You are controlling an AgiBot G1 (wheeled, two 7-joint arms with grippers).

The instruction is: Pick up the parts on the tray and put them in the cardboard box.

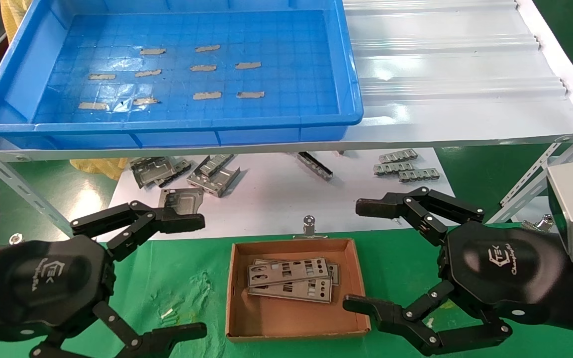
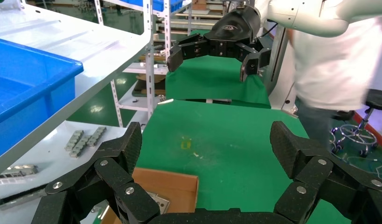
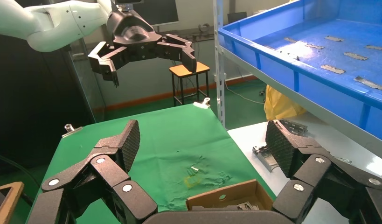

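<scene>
Silver parts lie in the cardboard box — blue tray behind.

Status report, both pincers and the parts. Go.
Left pincer open, empty, beside cardboard box. Right pincer open, empty, opposite side. Parts stacked in box; tray shows tape strips only. Nothing in the way.

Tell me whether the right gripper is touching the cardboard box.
Apart. In the head view the right gripper, fingers spread open, sits beside the cardboard box, with the lower finger well above the box's wall.
</scene>
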